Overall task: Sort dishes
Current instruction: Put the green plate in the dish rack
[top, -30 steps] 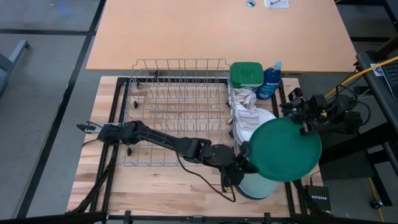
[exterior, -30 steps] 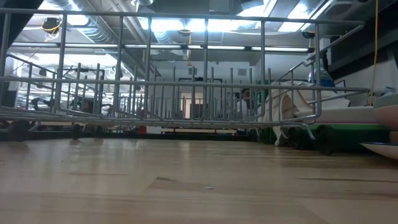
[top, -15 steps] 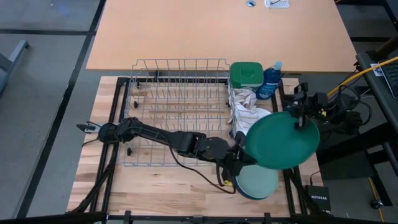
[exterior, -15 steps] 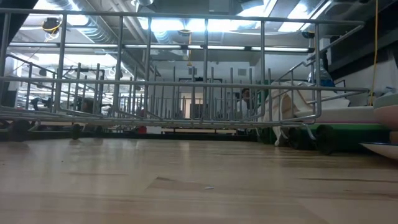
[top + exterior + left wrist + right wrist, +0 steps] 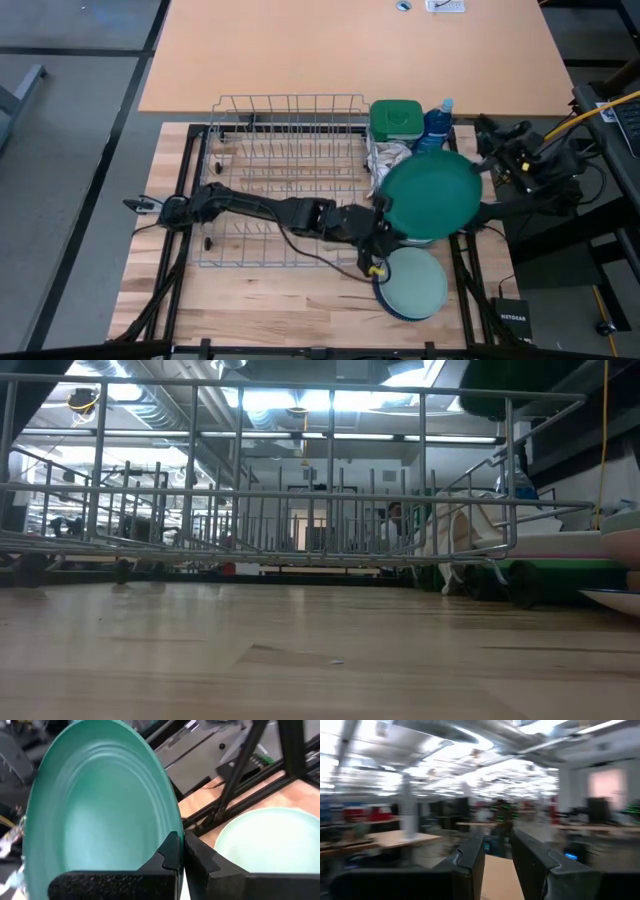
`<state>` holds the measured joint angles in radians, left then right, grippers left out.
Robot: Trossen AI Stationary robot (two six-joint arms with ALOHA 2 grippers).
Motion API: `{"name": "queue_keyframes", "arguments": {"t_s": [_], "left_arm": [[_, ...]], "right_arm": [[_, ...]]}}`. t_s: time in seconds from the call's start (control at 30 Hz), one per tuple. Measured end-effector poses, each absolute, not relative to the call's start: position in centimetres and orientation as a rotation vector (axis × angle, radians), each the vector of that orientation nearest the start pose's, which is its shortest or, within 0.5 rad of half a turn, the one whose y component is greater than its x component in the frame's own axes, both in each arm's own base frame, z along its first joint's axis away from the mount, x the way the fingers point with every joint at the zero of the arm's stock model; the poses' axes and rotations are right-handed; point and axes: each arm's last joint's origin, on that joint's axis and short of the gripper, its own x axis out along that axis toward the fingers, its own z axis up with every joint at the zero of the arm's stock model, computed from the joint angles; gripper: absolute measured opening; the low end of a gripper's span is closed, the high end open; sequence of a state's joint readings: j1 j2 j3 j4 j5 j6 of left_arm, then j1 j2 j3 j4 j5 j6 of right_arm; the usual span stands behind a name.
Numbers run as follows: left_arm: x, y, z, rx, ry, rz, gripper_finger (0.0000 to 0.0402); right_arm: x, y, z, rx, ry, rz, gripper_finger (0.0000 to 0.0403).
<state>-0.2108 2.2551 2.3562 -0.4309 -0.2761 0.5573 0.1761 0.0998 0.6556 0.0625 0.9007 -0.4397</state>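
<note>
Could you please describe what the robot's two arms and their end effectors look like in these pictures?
Both arms are dark, jointed segments. The left arm trails a thin black cable and shows a yellow spot near its end effector, whose two fingers are black, angular and matte. The right end effector has matching fingers; a yellow cable runs nearby.

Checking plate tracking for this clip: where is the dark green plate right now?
In the high view the dark green plate is held up by the left claw at its rim, right of the wire rack, above the light green plate.
</note>
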Motion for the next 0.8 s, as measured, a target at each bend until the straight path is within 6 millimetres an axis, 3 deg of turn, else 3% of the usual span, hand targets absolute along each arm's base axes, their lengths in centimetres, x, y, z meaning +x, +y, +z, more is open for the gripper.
{"name": "queue_keyframes", "arguments": {"t_s": [0.27,0.5,0.8], "left_arm": [[51.1,-6.2,36.2,0.493,0.35,0.072,0.0001],[51.2,-3.0,36.7,0.397,0.349,0.169,0.0],[49.7,2.0,39.4,0.111,0.259,0.375,0.0]], "right_arm": [[-0.2,-2.7,36.2,-0.085,-0.275,-1.061,0.0099],[-0.7,-2.9,36.6,-0.105,-0.249,-1.129,0.0099],[-0.6,-2.9,36.5,-0.152,-0.206,-1.139,0.0099]]}}
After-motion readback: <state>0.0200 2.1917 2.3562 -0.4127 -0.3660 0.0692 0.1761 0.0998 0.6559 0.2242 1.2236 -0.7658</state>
